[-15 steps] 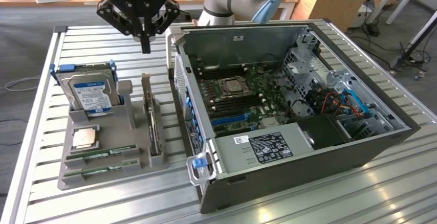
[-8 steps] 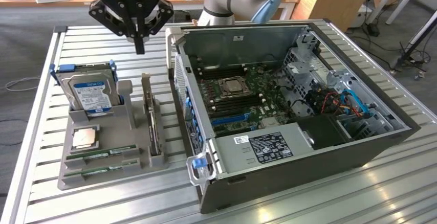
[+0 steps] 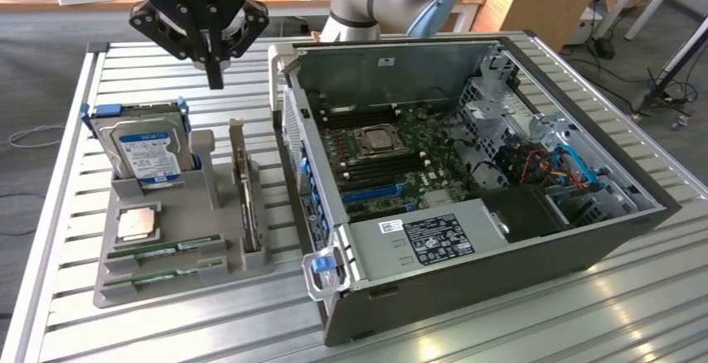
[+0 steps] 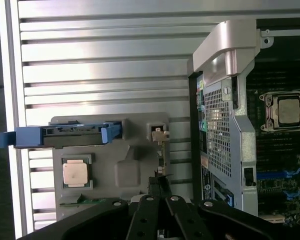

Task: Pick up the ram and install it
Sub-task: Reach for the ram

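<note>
Two ram sticks lie flat side by side in the front slots of a grey holder tray (image 3: pixel 210 268): one ram (image 3: pixel 166 249) and a second ram (image 3: pixel 162 277) nearer the table's front edge. In the wrist view a green sliver of ram (image 4: pixel 90 201) shows at the tray's edge. My gripper (image 3: pixel 215 79) hangs high above the table behind the tray, fingers shut together with nothing between them. The wrist view has the shut gripper (image 4: pixel 159 181) over the tray (image 4: pixel 127 172), well apart from the sticks.
The tray also holds an upright blue-labelled hard drive (image 3: pixel 144 152), a square silver CPU (image 3: pixel 138 224) and a card standing on edge (image 3: pixel 245 205). An open computer case (image 3: pixel 575 239) with its motherboard (image 3: pixel 387 164) exposed lies on the exterior view's right, on a slatted metal table (image 3: pixel 166 330).
</note>
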You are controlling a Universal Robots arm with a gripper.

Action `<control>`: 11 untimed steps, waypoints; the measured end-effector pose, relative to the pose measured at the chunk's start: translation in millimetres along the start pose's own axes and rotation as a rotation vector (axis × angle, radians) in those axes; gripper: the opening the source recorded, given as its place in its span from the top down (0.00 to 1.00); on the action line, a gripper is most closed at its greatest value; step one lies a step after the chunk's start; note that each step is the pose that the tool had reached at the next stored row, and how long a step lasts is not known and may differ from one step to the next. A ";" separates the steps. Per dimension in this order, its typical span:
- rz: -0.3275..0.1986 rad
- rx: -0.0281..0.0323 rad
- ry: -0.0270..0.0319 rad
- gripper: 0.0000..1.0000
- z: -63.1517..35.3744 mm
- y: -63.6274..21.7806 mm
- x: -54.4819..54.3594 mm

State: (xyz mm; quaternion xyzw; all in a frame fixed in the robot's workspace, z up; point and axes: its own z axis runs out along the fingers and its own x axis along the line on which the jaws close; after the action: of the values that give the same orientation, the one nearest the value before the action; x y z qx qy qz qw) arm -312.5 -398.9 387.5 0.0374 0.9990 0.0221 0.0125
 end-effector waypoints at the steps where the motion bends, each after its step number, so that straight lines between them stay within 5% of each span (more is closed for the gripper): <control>1: 0.000 0.0000 0.0000 0.89 0.0 -0.1 1.5; 11: 0.000 0.0001 0.0000 0.89 0.4 -1.4 18.5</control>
State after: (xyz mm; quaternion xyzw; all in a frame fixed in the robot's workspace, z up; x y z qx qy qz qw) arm -331.0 -398.8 386.6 0.0374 0.9990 0.0221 0.0125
